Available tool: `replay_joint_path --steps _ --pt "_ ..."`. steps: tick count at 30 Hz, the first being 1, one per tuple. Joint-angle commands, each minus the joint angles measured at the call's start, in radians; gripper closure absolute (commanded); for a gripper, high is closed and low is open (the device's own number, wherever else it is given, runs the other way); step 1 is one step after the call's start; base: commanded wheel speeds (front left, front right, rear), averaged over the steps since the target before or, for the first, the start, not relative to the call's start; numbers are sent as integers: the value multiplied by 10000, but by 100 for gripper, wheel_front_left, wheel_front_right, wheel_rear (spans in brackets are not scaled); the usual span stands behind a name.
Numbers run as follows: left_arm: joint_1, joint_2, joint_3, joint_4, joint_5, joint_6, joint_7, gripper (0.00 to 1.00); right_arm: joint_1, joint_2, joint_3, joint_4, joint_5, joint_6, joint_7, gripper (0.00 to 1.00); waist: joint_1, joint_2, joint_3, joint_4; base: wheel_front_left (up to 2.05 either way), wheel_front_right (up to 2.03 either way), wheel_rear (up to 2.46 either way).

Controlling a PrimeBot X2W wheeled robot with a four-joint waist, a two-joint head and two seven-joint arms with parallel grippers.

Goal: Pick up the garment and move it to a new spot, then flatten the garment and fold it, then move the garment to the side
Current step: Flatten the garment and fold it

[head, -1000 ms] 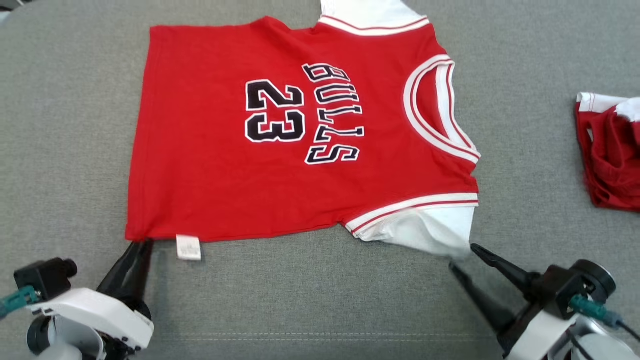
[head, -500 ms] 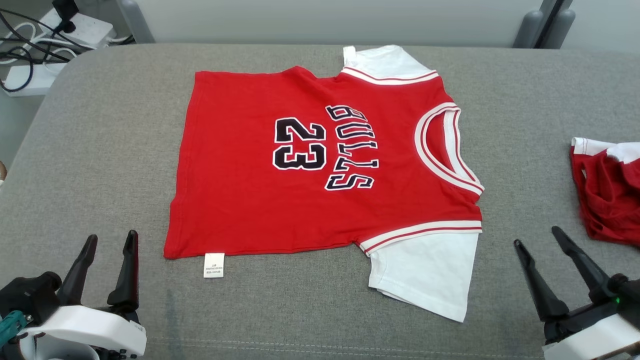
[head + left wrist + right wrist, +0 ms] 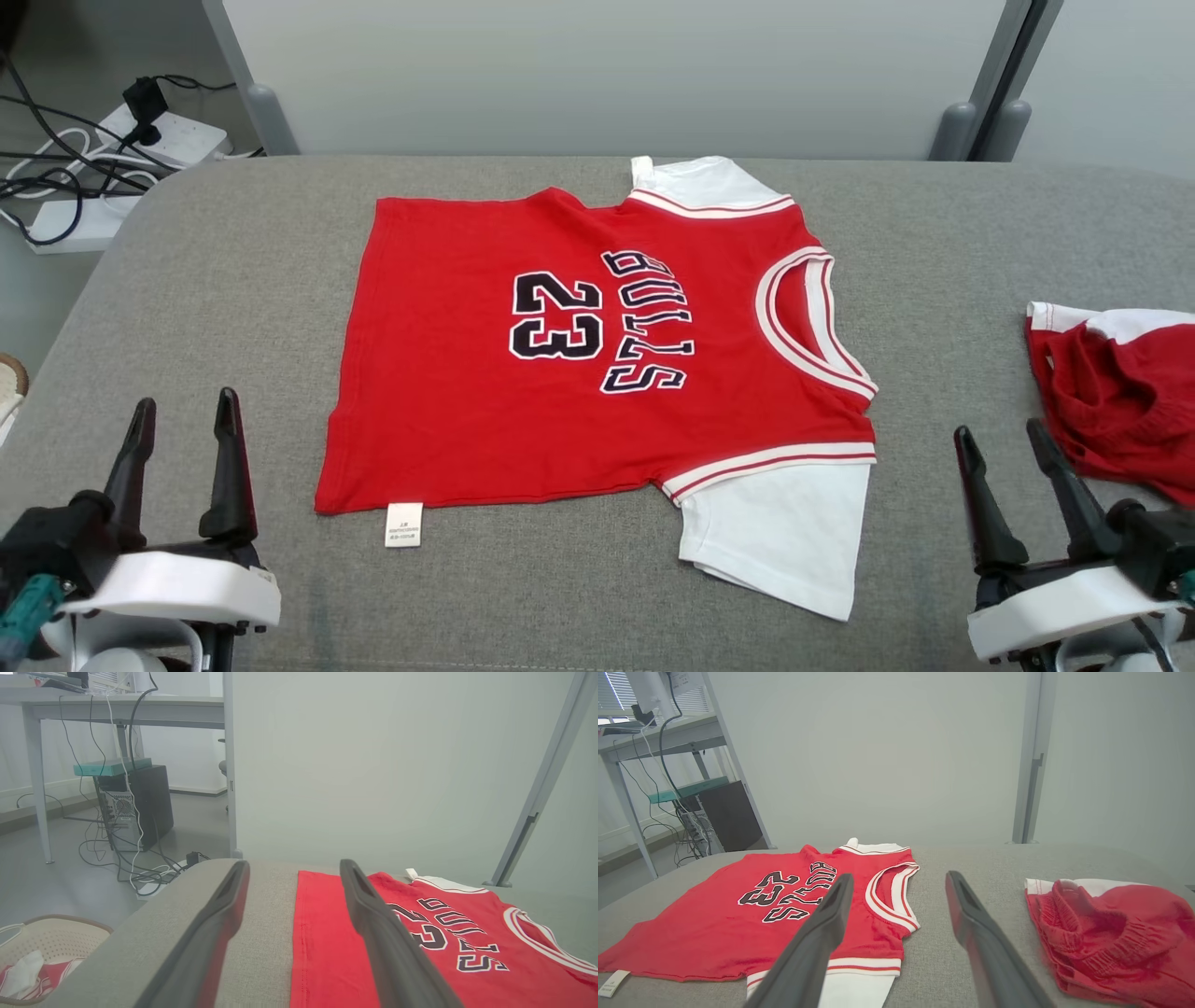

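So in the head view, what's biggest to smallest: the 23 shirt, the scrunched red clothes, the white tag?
1. 23 shirt, biggest.
2. scrunched red clothes, though partly cut off at the picture's edge.
3. white tag, tiniest by far.

One red jersey (image 3: 560, 373), one crumpled red garment (image 3: 1111, 411), two grippers, left gripper (image 3: 184, 403) and right gripper (image 3: 998, 429), one grey table (image 3: 233, 280), one basket (image 3: 60, 942)

Bright, even, diffuse light; shadows v. soft. Head view sharp. Wrist views: wide-angle bend at edges, bkgd hazy, left pincer (image 3: 293, 870) fingers (image 3: 390, 952) slightly blurred up close.
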Motion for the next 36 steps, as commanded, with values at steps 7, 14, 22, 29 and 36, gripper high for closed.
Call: replay_joint_path --steps 7,14,22,29,36 --pt "616 -905 1257 939 1513 -1014 -56 0 299 450 216 528 -166 14 -5 0 0 -1 -466 -103 0 0 0" --pt "820 -1365 1218 1554 2566 -2064 -56 0 420 244 676 708 -347 14 5 0 0 -1 -665 6 0 0 0" --pt "915 -1613 1301 1773 2652 -2554 -56 0 966 415 544 108 -516 14 94 0 0 -1 -849 40 0 0 0" --pt "858 -1465 1409 1919 2515 -2692 -46 0 1558 648 226 -602 -651 14 231 0 0 -1 -887 -33 0 0 0" --pt "823 -1364 1418 1963 2464 -2723 -22 0 1677 742 193 -800 -642 14 344 0 0 -1 -896 -145 0 0 0"
